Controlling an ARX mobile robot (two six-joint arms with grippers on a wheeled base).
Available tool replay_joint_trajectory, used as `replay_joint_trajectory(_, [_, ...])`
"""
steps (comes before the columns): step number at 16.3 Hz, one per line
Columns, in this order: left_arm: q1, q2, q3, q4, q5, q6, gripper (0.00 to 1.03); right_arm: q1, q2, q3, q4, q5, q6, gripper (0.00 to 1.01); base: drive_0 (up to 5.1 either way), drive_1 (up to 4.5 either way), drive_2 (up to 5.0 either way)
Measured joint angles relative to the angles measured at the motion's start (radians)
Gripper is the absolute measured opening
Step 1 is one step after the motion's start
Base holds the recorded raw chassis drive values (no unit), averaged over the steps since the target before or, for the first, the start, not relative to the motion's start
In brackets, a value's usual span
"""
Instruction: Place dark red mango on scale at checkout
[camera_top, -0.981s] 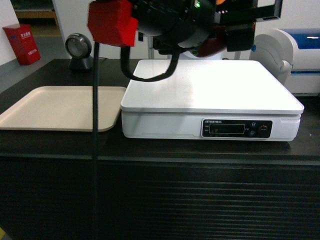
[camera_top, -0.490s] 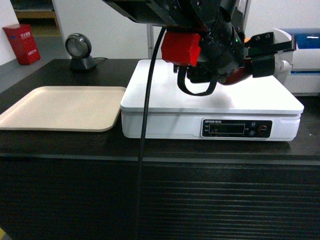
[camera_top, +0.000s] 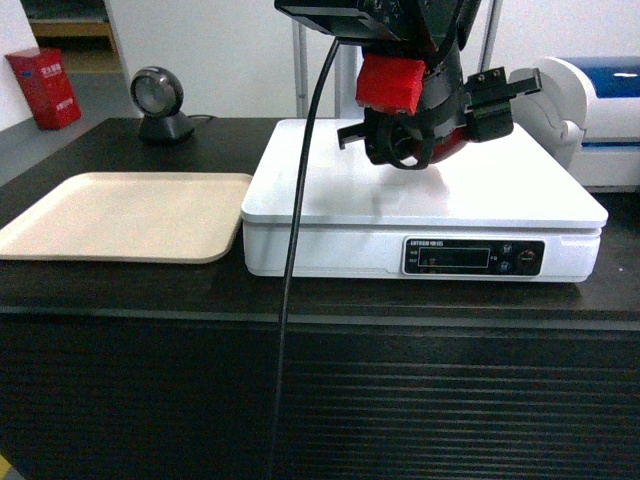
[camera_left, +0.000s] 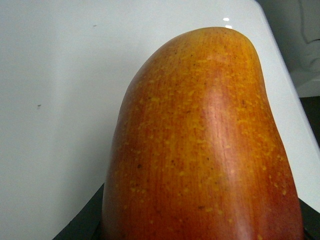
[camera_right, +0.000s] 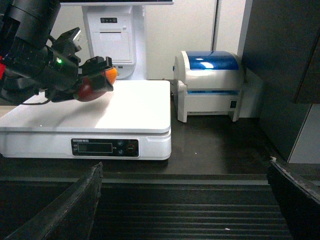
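Observation:
My left gripper hangs just above the back middle of the white scale, shut on the dark red mango. In the left wrist view the mango fills most of the frame, red shading to orange, with the scale's white top behind it. From the right wrist view the mango is a little above the scale, apart from its top. My right gripper is open and holds nothing, in front of the ribbed dark checkout counter. It is out of the head view.
A beige tray lies left of the scale on the counter. A round scanner stands at the back left. A white and blue label printer stands right of the scale, with a white machine behind the scale.
The left arm has swung from the upper left to the right and come down over the scale, carrying the mango. The scale and tray have not moved.

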Motion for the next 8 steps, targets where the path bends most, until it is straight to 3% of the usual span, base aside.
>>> replay_joint_trajectory(3, [0.005, 0.03, 0.015, -0.039, -0.039, -0.021, 0.59, 0.0, 0.0, 0.0, 0.0, 0.0, 0.0, 0.98, 0.0, 0.0, 0.0])
replay_joint_trajectory(4, [0.005, 0.037, 0.015, -0.035, -0.042, -0.026, 0.65, 0.0, 0.0, 0.0, 0.0, 0.0, 0.0, 0.98, 0.0, 0.0, 0.0])
replay_joint_trajectory(7, [0.005, 0.036, 0.013, -0.006, -0.034, -0.025, 0.99, 0.0, 0.0, 0.0, 0.0, 0.0, 0.0, 0.98, 0.0, 0.0, 0.0])
replay_joint_trajectory(8, [0.005, 0.024, -0.011, 0.026, -0.039, -0.015, 0.98, 0.0, 0.0, 0.0, 0.0, 0.0, 0.0, 0.98, 0.0, 0.0, 0.0])
